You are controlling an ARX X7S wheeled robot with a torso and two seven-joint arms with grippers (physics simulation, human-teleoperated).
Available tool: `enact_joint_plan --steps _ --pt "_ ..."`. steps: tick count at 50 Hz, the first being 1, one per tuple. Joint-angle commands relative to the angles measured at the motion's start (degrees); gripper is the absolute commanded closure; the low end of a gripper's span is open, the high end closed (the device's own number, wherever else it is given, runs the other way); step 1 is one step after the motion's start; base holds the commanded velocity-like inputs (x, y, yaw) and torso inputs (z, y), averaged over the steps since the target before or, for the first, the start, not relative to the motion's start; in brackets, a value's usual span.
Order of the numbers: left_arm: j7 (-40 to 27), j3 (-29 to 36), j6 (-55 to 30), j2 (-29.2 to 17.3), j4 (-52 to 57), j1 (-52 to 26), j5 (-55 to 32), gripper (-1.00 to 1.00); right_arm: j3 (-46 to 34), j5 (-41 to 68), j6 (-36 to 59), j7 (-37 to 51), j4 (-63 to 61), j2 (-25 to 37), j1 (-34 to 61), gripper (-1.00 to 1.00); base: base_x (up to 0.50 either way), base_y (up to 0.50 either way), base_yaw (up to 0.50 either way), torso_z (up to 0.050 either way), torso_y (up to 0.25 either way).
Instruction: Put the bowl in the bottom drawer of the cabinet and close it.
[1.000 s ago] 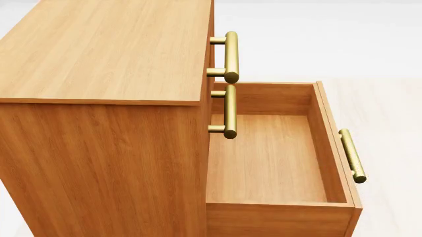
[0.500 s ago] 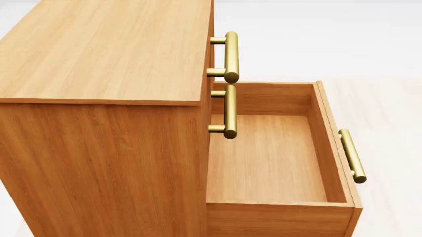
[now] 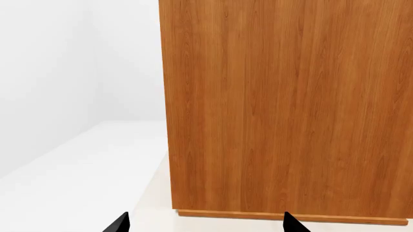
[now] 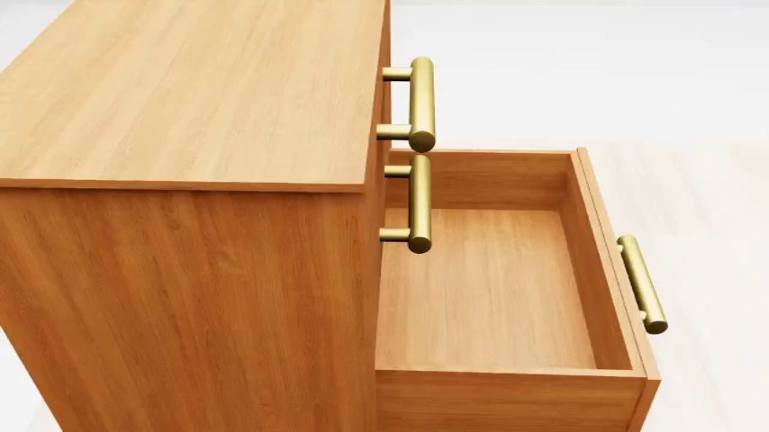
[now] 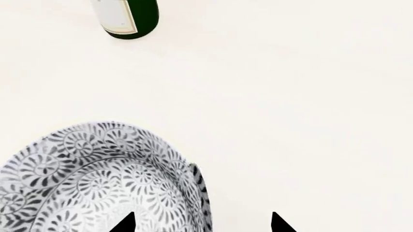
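Note:
The cabinet (image 4: pixel 193 99) fills the head view, with its bottom drawer (image 4: pixel 481 297) pulled out and nothing inside it. Neither gripper shows in that view. The bowl (image 5: pixel 96 179), white with a dense blue-grey floral pattern, stands on a pale surface in the right wrist view. My right gripper (image 5: pixel 203 224) is open, with its two dark fingertips (image 5: pixel 125 223) either side of the bowl's near rim. My left gripper (image 3: pixel 206 227) is open and holds nothing, facing a plain wood side of the cabinet (image 3: pixel 284 106) near its base.
A green bottle (image 5: pixel 125 19) with a white label stands beyond the bowl. Brass bar handles (image 4: pixel 420 103) of the two upper drawers jut out over the open drawer's back. The drawer's own handle (image 4: pixel 640 283) is on its front. Pale floor lies around the cabinet.

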Motion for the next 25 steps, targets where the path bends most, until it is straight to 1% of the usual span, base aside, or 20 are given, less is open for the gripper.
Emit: enact_joint_plan --steps 1,10,12,13,15,25 --pt "-0.19 0.12 0.05 -0.13 0.00 -0.01 -0.03 -1.00 0.15 0.55 -0.01 -0.96 1.41 -0.04 0.01 -1.00 0.00 0.00 0.00 0.000 0.000" --pt "-0.29 0.22 0.22 -0.18 -0.23 -0.09 -0.05 -1.00 0.44 0.96 0.03 -1.28 1.68 -0.28 0.03 -1.00 0.00 0.00 0.00 0.000 0.000" --pt "-0.31 0.25 0.19 -0.21 -0.22 -0.13 -0.05 -1.00 -0.55 0.71 -0.21 -1.79 0.51 -0.29 -0.47 -1.00 0.00 0.00 0.00 -0.008 0.000" --pt "-0.29 0.25 0.19 -0.22 -0.28 -0.18 -0.13 -1.00 -1.70 0.03 -0.20 -1.61 -0.25 -0.19 -0.84 1.00 0.00 0.00 0.00 0.000 0.000" --pt "-0.32 0.29 0.26 -0.21 -0.37 -0.20 -0.07 -1.00 -1.32 1.19 0.45 -2.99 0.02 -0.18 -0.53 1.00 0.00 0.00 0.00 0.000 0.000" --pt "-0.55 0.40 0.12 -0.31 -0.22 -0.23 -0.03 -1.00 -0.96 2.23 -0.04 -4.28 -2.31 -0.47 -1.11 1.00 0.00 0.00 0.00 0.000 0.000"
